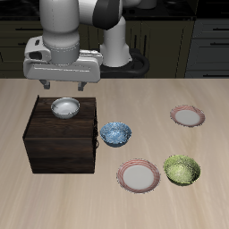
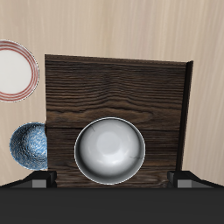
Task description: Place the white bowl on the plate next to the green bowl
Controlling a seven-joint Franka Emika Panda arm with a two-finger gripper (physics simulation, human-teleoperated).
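Counts: 3 bowls, 2 plates, 1 dark wood box, all on or over the bench [image 1: 116, 206].

White bowl [image 1: 65, 108] sits upright on top of the box [image 1: 61, 141], toward the box's back edge. Wrist view shows the same bowl [image 2: 109, 150] w/ greyish inside, round, resting on the wood grain top [image 2: 114, 87], not tilted.

Claw [image 1: 63, 85] hangs over the box, just above the white bowl. Two fingers stand apart, one either side of the bowl's width, so it's spread open w/ nothing held; fingertips don't seem to touch the bowl. In the wrist view the finger ends [image 2: 42, 179] show as dark blocks flanking the bowl.

Blue-patterned bowl [image 1: 115, 133] is on the bench just beside the box; also seen from the wrist [image 2: 31, 145], partly cut off by the box edge.

Green bowl [image 1: 182, 169] is near the front edge, well apart from the box. Plate [image 1: 139, 175] w/ pink-red rim & pale centre lies just beside the green bowl, nearly touching; nothing on it. It also shows in the wrist view [image 2: 13, 72], partly out of frame.

2nd plate [image 1: 188, 115], pale centre, lies farther back, apart from the rest, also bare.
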